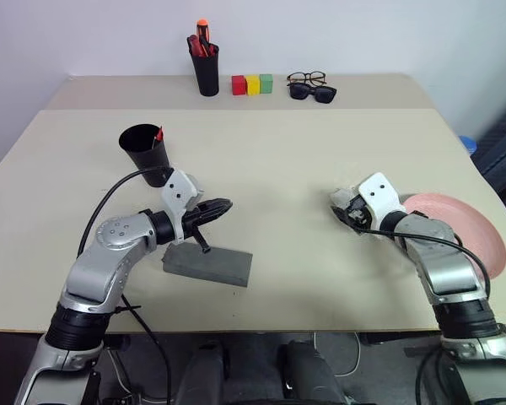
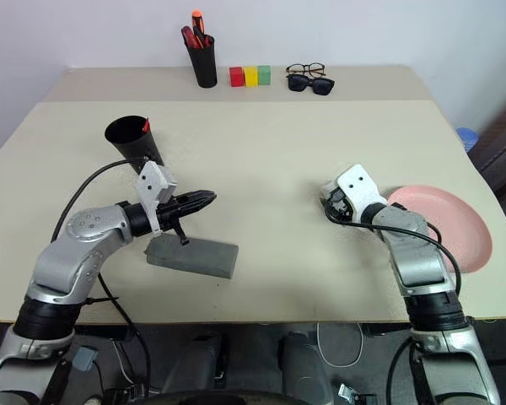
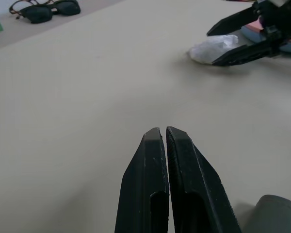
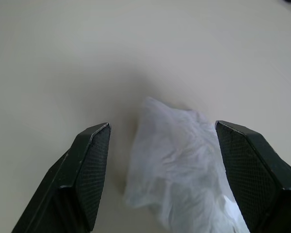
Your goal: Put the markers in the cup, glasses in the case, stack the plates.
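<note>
Right pincer [image 4: 160, 141] gapes wide around a crumpled white tissue [image 4: 179, 165] left of the pink plate; left pincer [image 3: 165, 133] is closed empty above the matte grey case [image 1: 209, 263].

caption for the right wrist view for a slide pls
Right gripper open, its fingers either side of a crumpled white tissue lying on the beige table.

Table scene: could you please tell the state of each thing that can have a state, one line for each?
case: closed, flat on the table.
cup: upright, a red marker stands in it.
pen holder: upright, full of pens.
glasses: folded, beside the sunglasses.
pink plate: flat, at the table's edge.
crumpled tissue: lying between the open fingers.
left gripper: shut, empty.
right gripper: open.
</note>
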Robot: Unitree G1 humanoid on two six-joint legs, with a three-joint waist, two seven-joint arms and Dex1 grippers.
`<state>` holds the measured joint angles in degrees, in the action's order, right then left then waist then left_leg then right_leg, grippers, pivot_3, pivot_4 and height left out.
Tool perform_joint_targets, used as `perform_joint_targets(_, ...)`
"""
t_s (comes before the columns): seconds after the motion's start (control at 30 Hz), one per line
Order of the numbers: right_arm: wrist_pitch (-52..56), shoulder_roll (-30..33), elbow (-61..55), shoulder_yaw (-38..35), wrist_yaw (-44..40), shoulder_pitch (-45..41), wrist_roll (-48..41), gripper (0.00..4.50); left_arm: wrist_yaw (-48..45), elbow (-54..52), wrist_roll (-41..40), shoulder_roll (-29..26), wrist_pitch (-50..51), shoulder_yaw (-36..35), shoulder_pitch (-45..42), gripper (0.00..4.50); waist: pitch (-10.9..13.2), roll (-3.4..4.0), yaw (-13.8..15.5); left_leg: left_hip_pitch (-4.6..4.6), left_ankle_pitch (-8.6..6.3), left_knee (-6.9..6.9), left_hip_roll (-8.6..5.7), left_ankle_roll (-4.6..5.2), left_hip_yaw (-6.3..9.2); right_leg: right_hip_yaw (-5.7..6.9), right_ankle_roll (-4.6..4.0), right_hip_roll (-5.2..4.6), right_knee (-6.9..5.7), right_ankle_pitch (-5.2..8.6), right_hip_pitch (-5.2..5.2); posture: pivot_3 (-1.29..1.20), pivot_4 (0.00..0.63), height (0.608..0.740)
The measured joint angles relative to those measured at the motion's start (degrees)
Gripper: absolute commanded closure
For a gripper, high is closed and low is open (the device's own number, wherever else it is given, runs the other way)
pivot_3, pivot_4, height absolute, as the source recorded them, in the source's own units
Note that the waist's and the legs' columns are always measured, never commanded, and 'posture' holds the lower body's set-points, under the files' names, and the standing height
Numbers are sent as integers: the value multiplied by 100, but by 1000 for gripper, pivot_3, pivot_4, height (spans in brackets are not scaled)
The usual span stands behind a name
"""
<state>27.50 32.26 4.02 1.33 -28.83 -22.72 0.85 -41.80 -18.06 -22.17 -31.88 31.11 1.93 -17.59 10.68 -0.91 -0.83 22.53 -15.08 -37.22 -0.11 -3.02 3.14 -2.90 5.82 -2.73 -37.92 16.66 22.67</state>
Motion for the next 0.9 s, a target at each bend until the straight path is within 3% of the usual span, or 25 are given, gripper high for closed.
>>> perform_joint_targets(0.2, -42, -39, 244, 18, 174, -102, 56, 4298, 171, -225, -113, -39, 168, -239, 217, 4388, 0, 0, 0, -2, 0, -1, 0, 0, 1, 1, 0, 1, -2, 0, -3, 0, 150, 740)
perform_joint_targets(0.4, -14, 227, -434, -338, 199, 297, -9, 4413, 232, -233, -155, -14, 230, -297, 223, 4388, 1, 3, 19, 4, -1, 0, -1, 2, 2, 1, 1, -1, 1, 0, 0, 0, 150, 740)
perform_joint_targets(0.6, 654, 1206, -1712, -1902, 96, 1236, -169, 4413, 232, -110, -228, 81, 257, -286, 170, 4388, 1, 3, 26, 1, -2, 1, -1, 4, 6, 4, 1, 2, 6, 1, -7, 0, 150, 740)
perform_joint_targets(0.7, 1052, 1456, -1870, -2561, -79, 1862, -224, 3637, 232, -3, -410, 185, 342, -367, 142, 4388, 1, 2, 2, -7, -3, 1, 1, 5, 2, 3, 1, 3, 9, 1, -16, 0, 150, 740)
perform_joint_targets(0.9, 1115, 1509, -1980, -2642, -269, 2226, -286, 700, 297, 210, -544, 199, 327, -624, 128, 4388, -4, 17, -112, -17, -3, 3, 4, 5, -4, -5, 1, 10, 2, 1, -16, 0, 150, 740)
